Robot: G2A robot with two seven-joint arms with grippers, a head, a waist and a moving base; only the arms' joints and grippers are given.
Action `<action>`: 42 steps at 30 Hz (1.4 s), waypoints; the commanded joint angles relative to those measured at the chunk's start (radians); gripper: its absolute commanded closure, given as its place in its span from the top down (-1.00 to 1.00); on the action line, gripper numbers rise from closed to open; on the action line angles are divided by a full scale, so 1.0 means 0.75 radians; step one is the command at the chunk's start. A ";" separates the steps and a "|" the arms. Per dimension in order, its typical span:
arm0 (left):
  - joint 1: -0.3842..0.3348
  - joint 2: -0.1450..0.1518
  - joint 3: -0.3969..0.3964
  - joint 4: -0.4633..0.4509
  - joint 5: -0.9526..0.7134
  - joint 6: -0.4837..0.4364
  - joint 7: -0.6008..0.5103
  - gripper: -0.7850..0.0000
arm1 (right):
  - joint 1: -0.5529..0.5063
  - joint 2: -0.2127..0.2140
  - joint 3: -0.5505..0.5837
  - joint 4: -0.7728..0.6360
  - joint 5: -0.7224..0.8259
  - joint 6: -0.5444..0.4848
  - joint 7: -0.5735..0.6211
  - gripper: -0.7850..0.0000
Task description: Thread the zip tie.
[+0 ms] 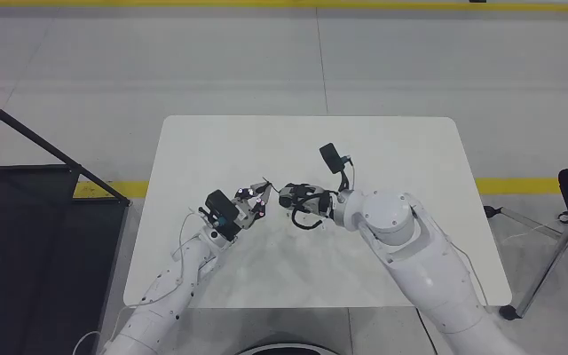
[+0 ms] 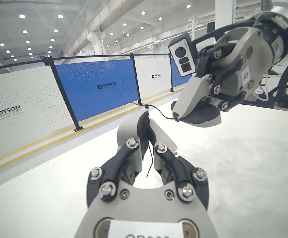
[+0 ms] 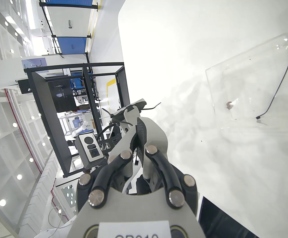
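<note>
Left tool (image 2: pixel 146 120) and right tool (image 2: pixel 177 118) both pinch the zip tie (image 2: pixel 146 106) between them.

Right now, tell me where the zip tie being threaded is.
The zip tie is pinched by both arms, bridging the gap from the left gripper to the right gripper, above the middle of the white table.

White table (image 1: pixel 399 160) on a grey floor (image 1: pixel 177 62) crossed by a yellow line (image 1: pixel 524 185). Blue and white fence panels (image 2: pixel 96 90) stand under round ceiling lights (image 2: pixel 60 16).
</note>
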 commanded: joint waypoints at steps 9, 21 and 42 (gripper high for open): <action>0.004 0.001 0.012 0.009 0.074 0.046 0.037 -1.00 | -0.027 -0.001 0.041 -0.002 0.056 -0.047 -0.013 -1.00; -0.002 -0.001 0.023 0.020 0.099 0.056 0.037 -1.00 | -0.095 0.004 0.114 -0.014 0.148 -0.174 -0.016 -1.00; -0.005 0.002 0.032 0.021 0.140 0.031 0.041 -1.00 | -0.076 -0.002 0.102 0.011 0.157 -0.163 -0.004 -1.00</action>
